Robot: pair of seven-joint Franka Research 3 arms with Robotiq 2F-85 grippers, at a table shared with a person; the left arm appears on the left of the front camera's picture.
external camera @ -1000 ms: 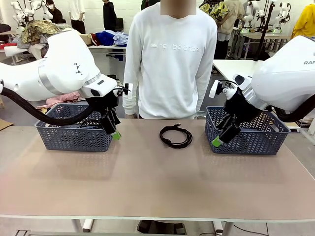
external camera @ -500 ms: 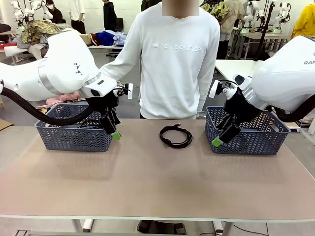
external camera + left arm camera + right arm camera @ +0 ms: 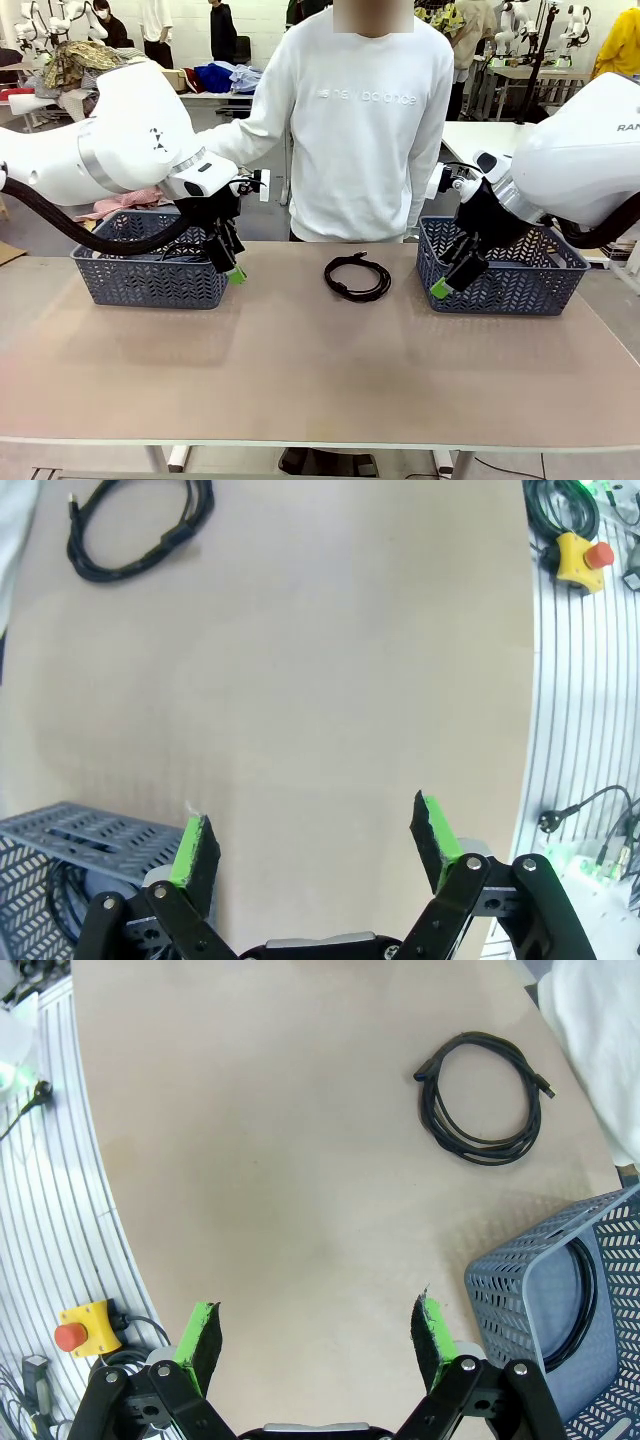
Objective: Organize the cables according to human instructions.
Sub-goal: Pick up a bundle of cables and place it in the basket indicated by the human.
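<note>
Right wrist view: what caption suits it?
Open right gripper above the table, a coiled cable ahead.

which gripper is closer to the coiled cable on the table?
Right, narrowly. The right gripper hangs open beside its basket, just right of the coiled cable. The left gripper hangs open by the left basket, a bit farther off.

Both arms wear glossy white rounded shells, the left arm (image 3: 120, 135) with a silver joint band and a thick black hose. The black grippers carry green pads (image 3: 190, 848) on bolted linkages. The person (image 3: 365, 120) wears a white sweatshirt with faint chest lettering, possibly a brand name.
</note>
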